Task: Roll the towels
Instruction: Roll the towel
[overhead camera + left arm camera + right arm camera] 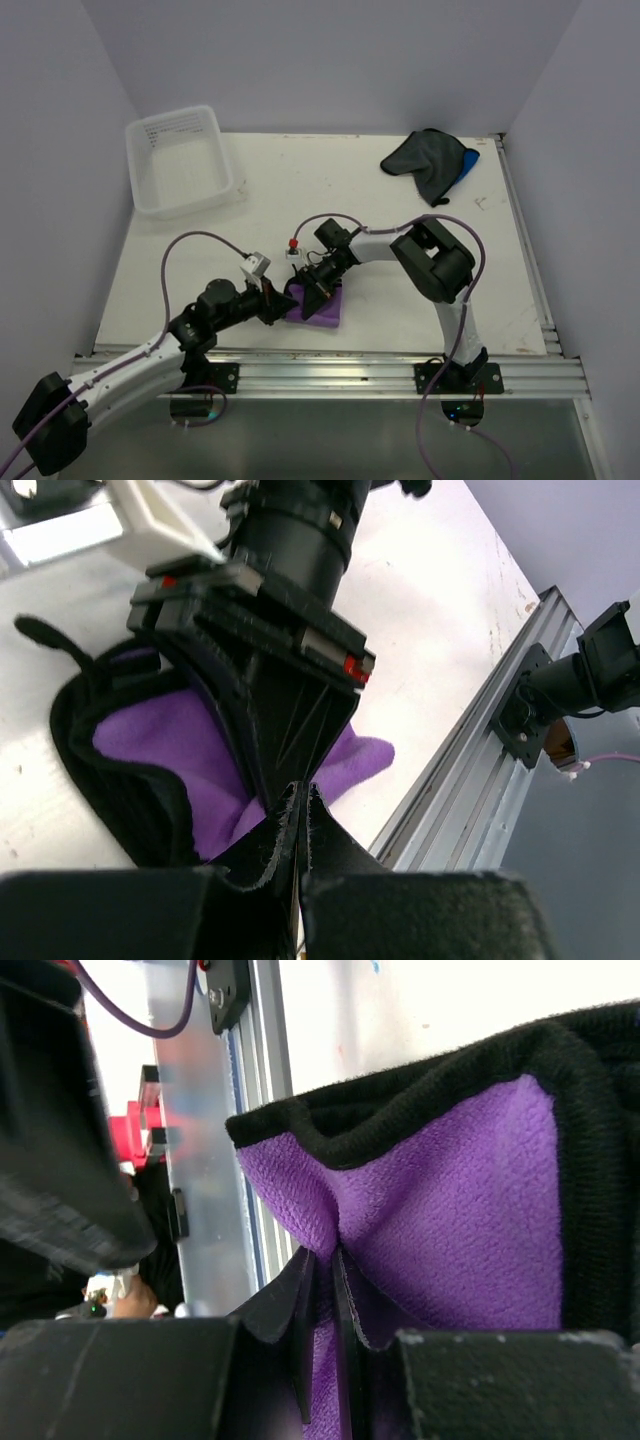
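Note:
The purple towel [322,306], with a black border, lies bunched near the table's front edge. My right gripper [311,291] reaches down onto it and is shut on a raised fold of the purple cloth [450,1210]. My left gripper [284,303] is at the towel's left edge with its jaws pressed together [300,792]; no cloth shows between them, and the purple towel [150,740] lies just beyond the tips. The dark grey-black towel [423,157] lies crumpled at the back right on top of the bright blue towel [471,160], which only peeks out.
A white plastic basket [180,160] stands at the back left. A metal rail [330,360] runs along the table's front edge close to the towel, and also shows in the left wrist view [470,750]. White walls close in the table on both sides.

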Robot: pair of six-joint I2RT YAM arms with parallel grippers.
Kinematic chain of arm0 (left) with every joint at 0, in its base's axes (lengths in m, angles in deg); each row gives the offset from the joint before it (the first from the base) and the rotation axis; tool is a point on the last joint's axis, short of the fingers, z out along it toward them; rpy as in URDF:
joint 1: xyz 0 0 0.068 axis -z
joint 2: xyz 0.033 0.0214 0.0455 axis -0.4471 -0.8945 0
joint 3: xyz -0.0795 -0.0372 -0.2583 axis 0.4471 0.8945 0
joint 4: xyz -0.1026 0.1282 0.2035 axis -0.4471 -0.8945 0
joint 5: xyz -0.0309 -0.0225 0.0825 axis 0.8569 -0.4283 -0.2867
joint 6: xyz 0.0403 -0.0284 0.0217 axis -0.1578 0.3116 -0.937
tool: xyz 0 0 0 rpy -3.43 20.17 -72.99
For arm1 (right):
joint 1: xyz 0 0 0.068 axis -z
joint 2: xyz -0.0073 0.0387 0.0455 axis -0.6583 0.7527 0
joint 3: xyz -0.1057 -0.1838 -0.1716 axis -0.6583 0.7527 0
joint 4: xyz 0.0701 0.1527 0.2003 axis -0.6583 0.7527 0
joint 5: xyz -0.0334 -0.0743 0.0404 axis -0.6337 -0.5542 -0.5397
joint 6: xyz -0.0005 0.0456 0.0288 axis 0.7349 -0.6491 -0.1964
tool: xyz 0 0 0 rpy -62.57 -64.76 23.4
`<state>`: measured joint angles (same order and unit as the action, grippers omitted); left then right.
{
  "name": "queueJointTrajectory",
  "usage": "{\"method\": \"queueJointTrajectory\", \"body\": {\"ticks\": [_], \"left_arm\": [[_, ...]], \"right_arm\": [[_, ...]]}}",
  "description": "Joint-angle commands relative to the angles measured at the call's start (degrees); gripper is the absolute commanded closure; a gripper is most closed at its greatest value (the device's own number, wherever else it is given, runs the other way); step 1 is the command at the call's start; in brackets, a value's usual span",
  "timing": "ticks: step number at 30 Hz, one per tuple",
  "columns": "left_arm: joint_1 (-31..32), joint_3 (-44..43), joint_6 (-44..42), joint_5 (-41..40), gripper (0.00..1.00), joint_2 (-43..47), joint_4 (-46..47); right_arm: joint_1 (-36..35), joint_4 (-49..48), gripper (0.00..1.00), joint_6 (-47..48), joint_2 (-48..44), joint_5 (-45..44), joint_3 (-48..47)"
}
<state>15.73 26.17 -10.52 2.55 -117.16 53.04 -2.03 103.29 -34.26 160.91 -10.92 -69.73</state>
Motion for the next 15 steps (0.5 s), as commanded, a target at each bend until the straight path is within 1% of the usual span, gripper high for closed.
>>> {"method": "queueJointTrajectory", "body": {"ticks": [1,2,4,9,13,14,15], "left_arm": [[0.5,3.4,4.8,-1.4,1.00,2.3,-0.1],[0.7,4.2,6.0,-1.6,0.99,2.9,0.1],[1.1,6.3,8.3,-2.0,0.98,5.0,0.8],[3.1,6.9,8.1,-2.6,0.98,5.4,1.5],[4.0,4.3,5.5,-3.1,0.89,1.2,1.2],[4.1,4.0,5.3,-3.3,0.87,0.8,1.3],[4.1,3.6,5.3,-3.8,0.86,0.7,1.3]], "right_arm": [[0.5,5.4,0.88,4.3,1.9,3.1,-4.0],[0.6,7.2,0.88,4.9,2.2,3.1,-4.4],[0.7,7.6,0.88,5.2,2.7,3.1,-5.0],[0.7,7.5,0.88,5.1,3.5,3.1,-5.4],[0.7,7.9,0.87,5.5,3.3,2.4,-5.4],[0.7,7.9,0.85,5.5,3.0,1.9,-5.2],[0.7,7.9,0.81,5.6,2.3,1.4,-5.1]]}}
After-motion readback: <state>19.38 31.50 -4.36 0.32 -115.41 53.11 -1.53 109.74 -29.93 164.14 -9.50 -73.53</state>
